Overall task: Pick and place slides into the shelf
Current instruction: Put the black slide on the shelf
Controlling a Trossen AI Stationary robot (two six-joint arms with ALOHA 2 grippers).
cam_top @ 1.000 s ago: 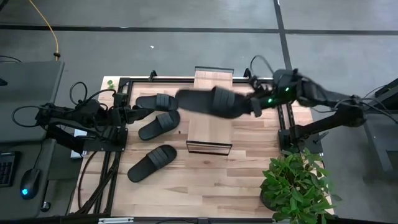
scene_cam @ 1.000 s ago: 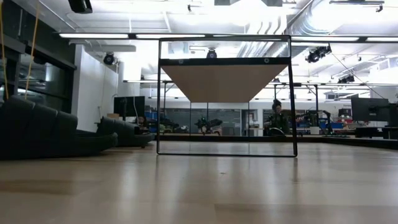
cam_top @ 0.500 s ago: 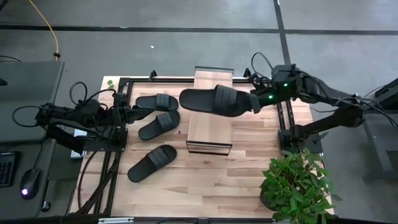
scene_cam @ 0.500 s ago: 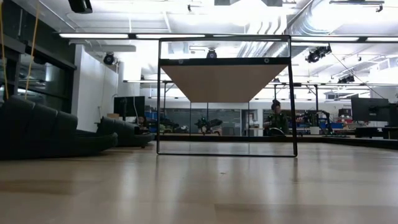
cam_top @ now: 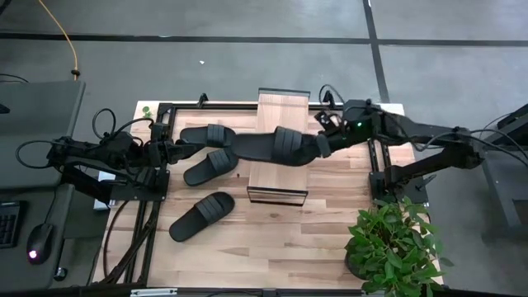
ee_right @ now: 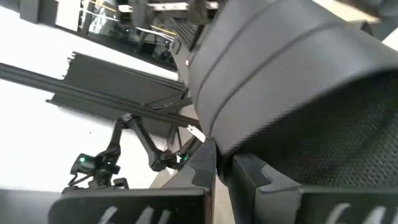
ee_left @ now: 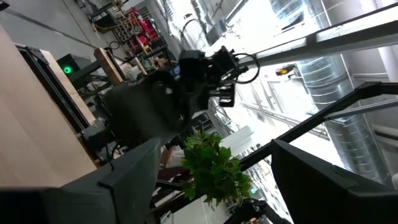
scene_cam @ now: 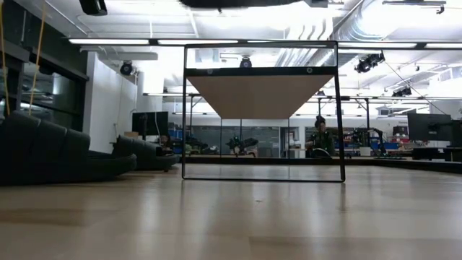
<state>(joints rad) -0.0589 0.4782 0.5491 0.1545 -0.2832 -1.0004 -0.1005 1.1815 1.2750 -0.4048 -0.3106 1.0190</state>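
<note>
Matte black, the carried slide [cam_top: 276, 147] sits just above the centre of the high view, crossing over the light wood shelf [cam_top: 283, 107]. The right tool [cam_top: 323, 145] is clenched on its right-hand end, and the right wrist view shows its dark fingers [ee_right: 205, 163] pinching the edge of the sole under the ribbed strap. Compared with a second ago, that slide has dropped lower in the high view and shifted a little to the left, with the right arm drawn further in over the bench [cam_top: 330, 214]. A dark blur now shows at the top edge of the low view that was not there before.

The three other slides lie left of the shelf exactly where they were: one near the upper left [cam_top: 208, 134], one just below it [cam_top: 211, 166], one lower down [cam_top: 201, 215]. The left tool [cam_top: 183, 150] waits at the left side of the bench, fingers spread and holding nothing, unmoved. A potted plant [cam_top: 394, 247] stands at the lower right corner. I can read no labels or writing.
</note>
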